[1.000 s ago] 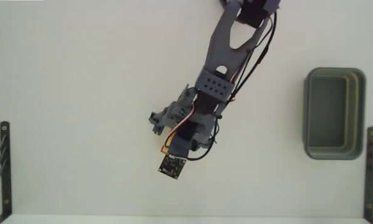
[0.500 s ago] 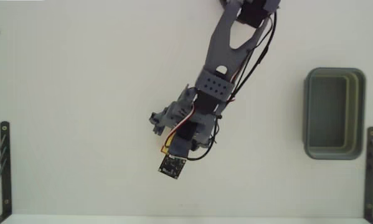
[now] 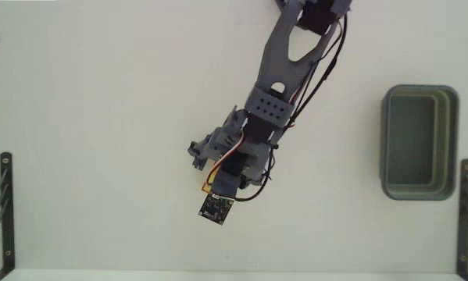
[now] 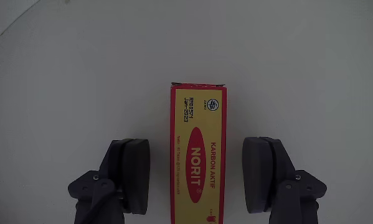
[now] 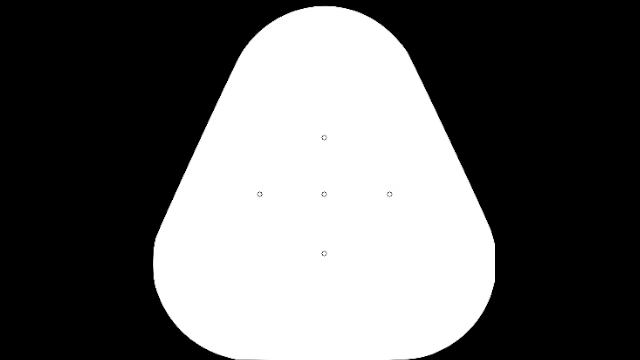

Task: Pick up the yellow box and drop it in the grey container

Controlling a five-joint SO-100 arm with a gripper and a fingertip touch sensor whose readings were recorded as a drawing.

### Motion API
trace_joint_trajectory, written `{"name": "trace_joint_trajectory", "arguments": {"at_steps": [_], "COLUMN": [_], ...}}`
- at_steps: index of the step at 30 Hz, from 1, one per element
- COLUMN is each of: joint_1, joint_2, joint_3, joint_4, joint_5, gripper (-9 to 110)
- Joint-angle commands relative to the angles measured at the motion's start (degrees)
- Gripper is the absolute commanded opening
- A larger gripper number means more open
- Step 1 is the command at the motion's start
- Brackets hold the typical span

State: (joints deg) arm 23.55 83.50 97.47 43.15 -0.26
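The yellow box (image 4: 198,155) with red edging and a red oval mark lies flat on the white table, running lengthwise away from the wrist camera. My gripper (image 4: 198,149) is open and straddles it, one dark finger (image 4: 131,174) to its left and the other on the right, each with a gap to the box. In the fixed view the gripper (image 3: 222,173) points down at the table middle and covers nearly the whole box. The grey container (image 3: 452,140) stands far off at the right side of the table, with nothing in it.
Black metal brackets stand at the table's lower left (image 3: 3,204) and lower right (image 3: 466,215) edges. The arm (image 3: 284,74) reaches in from the top of the fixed view. White tabletop lies between the gripper and the container.
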Motion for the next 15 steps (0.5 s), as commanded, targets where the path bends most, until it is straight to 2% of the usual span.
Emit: {"name": "trace_joint_trajectory", "arguments": {"at_steps": [1,15], "joint_1": [0.64,0.64], "joint_2": [1.78,1.78], "joint_3": [-0.07,-0.07], "joint_4": [-0.88,-0.88], "joint_5": [0.26,0.26], "gripper": [89,87]}}
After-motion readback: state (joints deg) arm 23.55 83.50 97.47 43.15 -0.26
